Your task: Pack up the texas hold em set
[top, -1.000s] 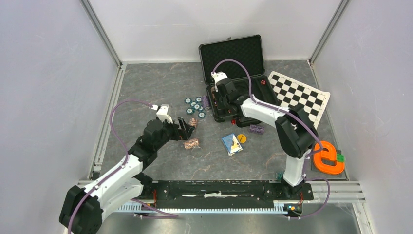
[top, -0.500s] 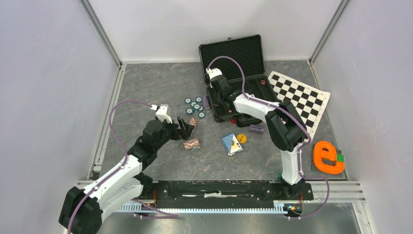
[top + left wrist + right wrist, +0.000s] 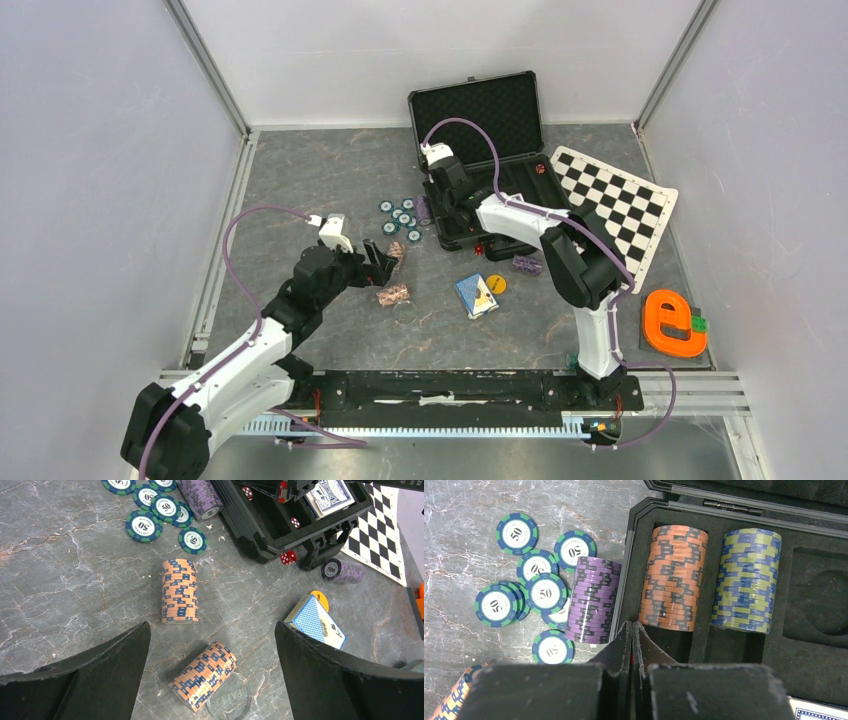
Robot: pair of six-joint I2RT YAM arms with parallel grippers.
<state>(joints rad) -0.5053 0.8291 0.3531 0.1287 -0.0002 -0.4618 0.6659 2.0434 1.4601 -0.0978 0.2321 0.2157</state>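
My left gripper [image 3: 385, 265] is open and empty, its fingers held high near an orange chip stack [image 3: 202, 675] lying on its side on the table. A second orange stack [image 3: 179, 591] lies just beyond it. My right gripper [image 3: 632, 625] is shut, its tips over the left edge of the open black case [image 3: 634, 535]. The case holds an orange stack [image 3: 672, 577] and a yellow-blue stack [image 3: 746, 580]. A purple stack [image 3: 591, 600] and several loose green 50 chips [image 3: 545, 592] lie on the table just left of the case.
A blue card deck [image 3: 476, 295], a yellow disc [image 3: 497, 283] and a purple 500 stack [image 3: 527, 264] lie in front of the case. A red die [image 3: 288, 557] sits by its corner. A checkered mat [image 3: 620, 200] and an orange letter e [image 3: 672, 322] lie at the right.
My right gripper has shifted slightly left. The left arm and the chips have not moved.
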